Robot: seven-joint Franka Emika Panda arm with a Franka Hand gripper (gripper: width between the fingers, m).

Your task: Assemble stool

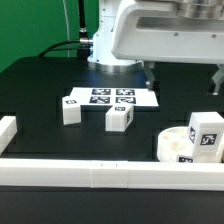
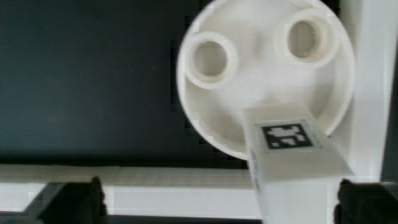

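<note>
My two-finger gripper [image 2: 222,200] is wide open and holds nothing. Its dark fingers [image 2: 75,198] stand well apart. Between them I see a short blocky white plastic leg [image 2: 294,175] with a square tag. It stands up on the thick round white plastic seat [image 2: 222,110], near the long white bar [image 1: 100,175]. One loose leg [image 1: 70,108] and a second loose leg [image 1: 120,117] lie by the marker board [image 1: 100,97]. I think these parts are hard, light and smooth, so they may slip. I would squeeze a leg on its flat sides.
</note>
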